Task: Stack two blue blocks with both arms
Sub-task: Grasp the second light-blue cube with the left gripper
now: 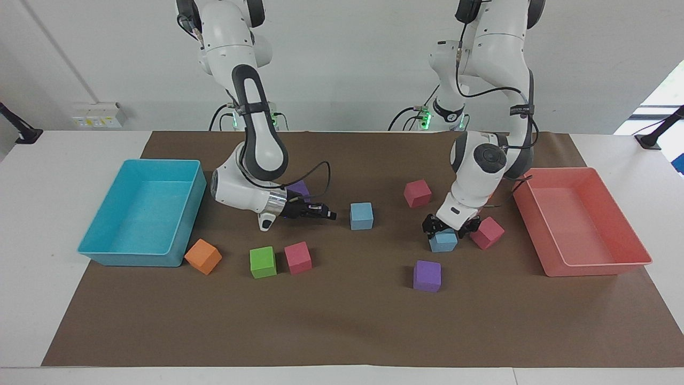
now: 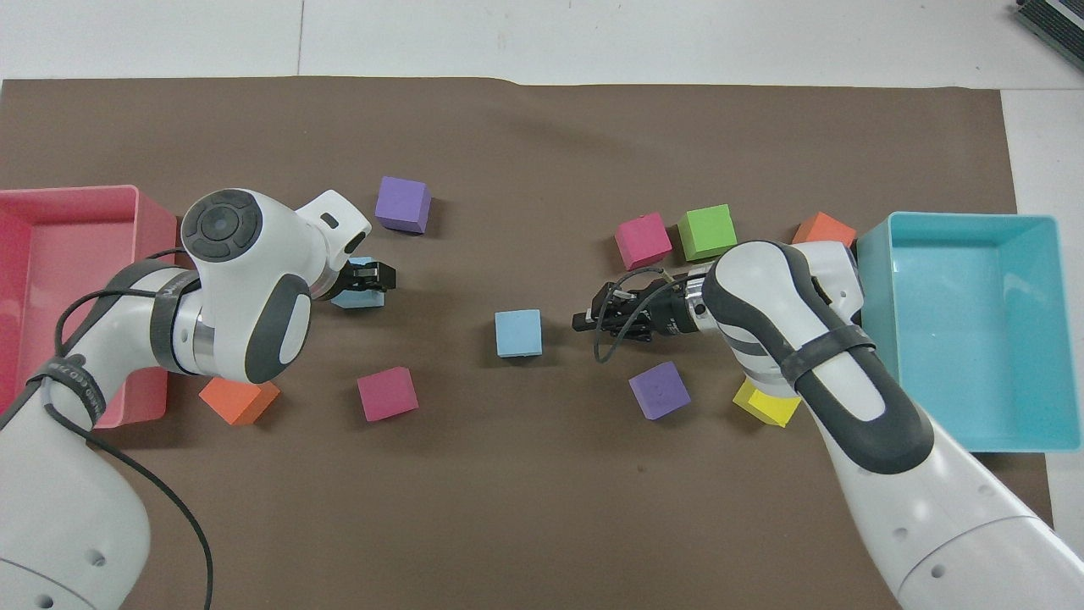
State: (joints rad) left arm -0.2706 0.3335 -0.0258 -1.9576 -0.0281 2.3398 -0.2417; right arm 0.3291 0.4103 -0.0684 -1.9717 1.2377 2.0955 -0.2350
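Two trays at the table ends: turquoise tray (image 1: 107, 251) toward the right arm's end, coral tray (image 1: 588, 264) toward the left arm's, only bare floor showing inside each. Nearest the robots: purple cube (image 1: 299, 187), yellow cube (image 2: 766, 402), pink cube (image 1: 417, 192). Mid-mat: right gripper (image 1: 330, 216) clenched on nothing, low over the mat, tip just beside first blue block (image 1: 361, 215), not touching. Left gripper (image 1: 450, 229) down over second blue block (image 1: 442, 243), spread wide to either side of it, released; pad contact impossible to tell. Farther out: green cube (image 1: 262, 262), far purple cube (image 1: 427, 276).
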